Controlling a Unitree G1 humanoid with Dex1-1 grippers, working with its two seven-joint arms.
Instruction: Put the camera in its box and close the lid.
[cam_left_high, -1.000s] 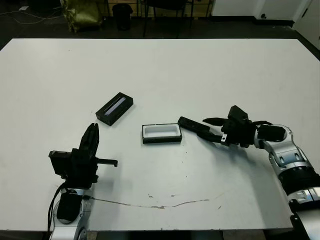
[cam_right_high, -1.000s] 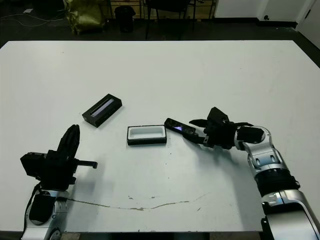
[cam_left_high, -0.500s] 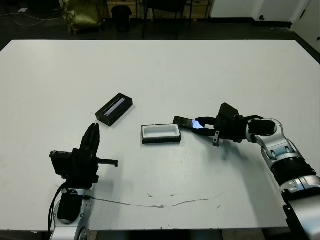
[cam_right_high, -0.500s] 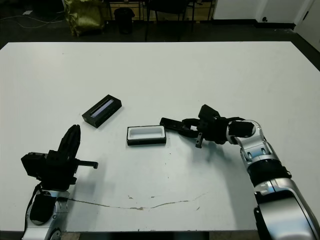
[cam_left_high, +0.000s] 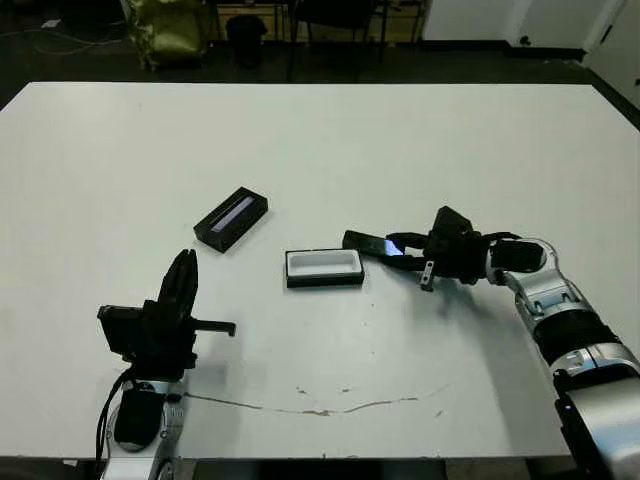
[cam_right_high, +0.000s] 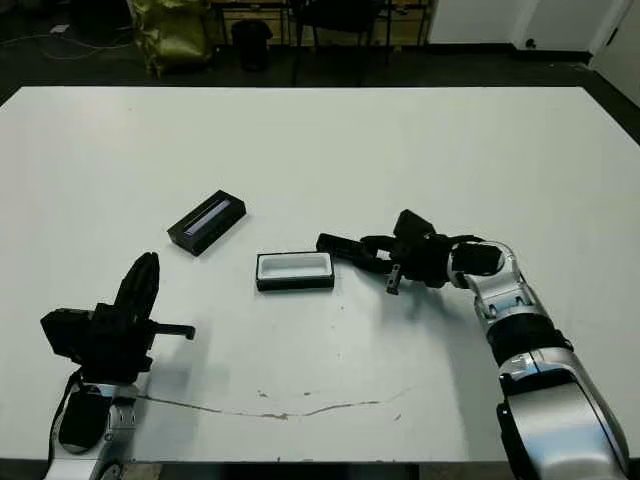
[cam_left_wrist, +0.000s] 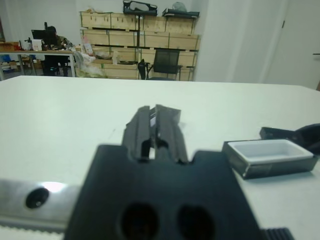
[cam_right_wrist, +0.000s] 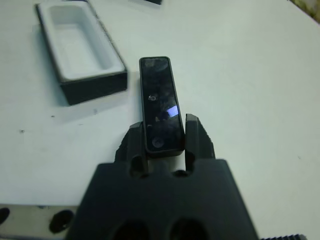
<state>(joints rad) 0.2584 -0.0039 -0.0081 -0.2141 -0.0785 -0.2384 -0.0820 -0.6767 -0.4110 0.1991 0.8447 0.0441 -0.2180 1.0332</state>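
Over the last second the right gripper (cam_left_high: 402, 246) has closed on the camera (cam_left_high: 372, 243), close to the box (cam_left_high: 323, 268).

One camera (cam_left_high: 372, 243), one box (cam_left_high: 323, 268), one lid (cam_left_high: 231, 218) (two hands).

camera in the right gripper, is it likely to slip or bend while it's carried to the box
The camera looks like a rigid flat bar, so it probably won't bend. Its glossy face glints, hinting at smooth sides that might slide. The right gripper clamps only one end, leaving most of the bar sticking out toward the box, so it could pivot if bumped.
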